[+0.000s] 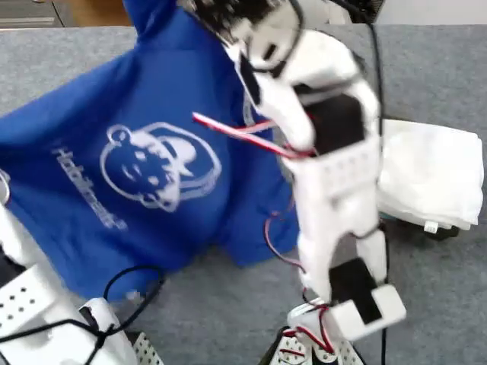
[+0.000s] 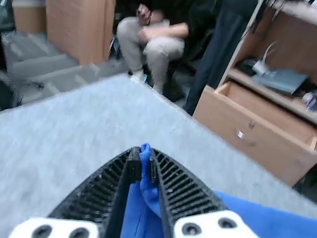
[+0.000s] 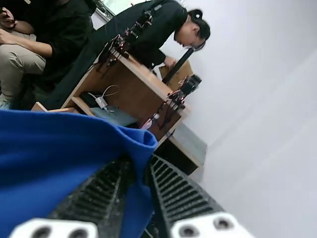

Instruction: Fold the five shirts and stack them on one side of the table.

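The grey table [image 1: 426, 304] spans the high view. The blue shirt [image 1: 152, 167] lies on it over the left and centre of the frame, print side up. It is mostly flat but rumpled, with parts raised at top centre and at the left edge.

The step in hand looks like this shirt's laying-out or first fold, since it is unfolded and pinched in two places. The next move calls for both held points to travel together with the cloth taut between them. That way the raised parts come down square and do not drag the rest askew.

On the white print [image 1: 160, 166] the lettering sits lower left of the face. So I judge that the long axis runs from lower left to upper right, with the hem lower left and the neck upper right under the arm. The lobes at top centre and bottom centre would then be the sleeves.

The right arm [image 1: 335, 175] stands at centre right and reaches to the top edge. The folded white stack [image 1: 430, 175] sits at the right edge, apart from the blue shirt.

The right gripper [image 3: 141, 161] is pressed together on a blue fold held up off the table. The left gripper [image 2: 143, 151] likewise pinches a ridge of blue cloth, well above the table.
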Motion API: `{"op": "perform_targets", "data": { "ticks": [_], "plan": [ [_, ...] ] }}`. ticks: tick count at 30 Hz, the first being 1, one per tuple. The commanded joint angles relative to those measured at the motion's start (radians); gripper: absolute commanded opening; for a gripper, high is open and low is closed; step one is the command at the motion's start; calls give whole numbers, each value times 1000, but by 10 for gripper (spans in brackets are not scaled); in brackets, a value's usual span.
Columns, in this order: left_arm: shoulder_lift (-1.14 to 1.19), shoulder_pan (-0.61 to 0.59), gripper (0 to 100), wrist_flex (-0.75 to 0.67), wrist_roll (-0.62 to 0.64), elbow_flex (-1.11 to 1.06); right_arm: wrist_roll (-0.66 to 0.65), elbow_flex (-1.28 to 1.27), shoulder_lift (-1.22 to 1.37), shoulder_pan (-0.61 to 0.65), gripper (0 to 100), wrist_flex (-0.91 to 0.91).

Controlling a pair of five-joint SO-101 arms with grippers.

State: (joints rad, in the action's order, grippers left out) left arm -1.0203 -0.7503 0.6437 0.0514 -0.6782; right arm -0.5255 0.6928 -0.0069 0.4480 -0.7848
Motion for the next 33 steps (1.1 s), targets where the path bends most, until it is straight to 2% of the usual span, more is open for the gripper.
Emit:
{"op": "perform_targets", "data": {
  "ticks": [1, 5, 11, 19, 21, 26, 33],
  "plan": [
    [173, 17, 21, -51, 9, 120, 49, -18, 65, -16, 4, 112],
    [414, 43, 21, -43, 12, 307, 81, -8, 159, -16, 4, 157],
    [633, 97, 21, 149, 6, 549, 126, 5, 206, -16, 4, 152],
    [720, 103, 21, 238, -5, 580, 120, 7, 205, -21, 4, 54],
    [730, 103, 21, 230, -15, 583, 118, 8, 209, -22, 4, 57],
    [750, 118, 21, 110, 35, 618, 126, 8, 220, -35, 4, 187],
    [762, 143, 22, 107, 48, 799, 120, 59, 228, -33, 4, 338]
  ]
}}
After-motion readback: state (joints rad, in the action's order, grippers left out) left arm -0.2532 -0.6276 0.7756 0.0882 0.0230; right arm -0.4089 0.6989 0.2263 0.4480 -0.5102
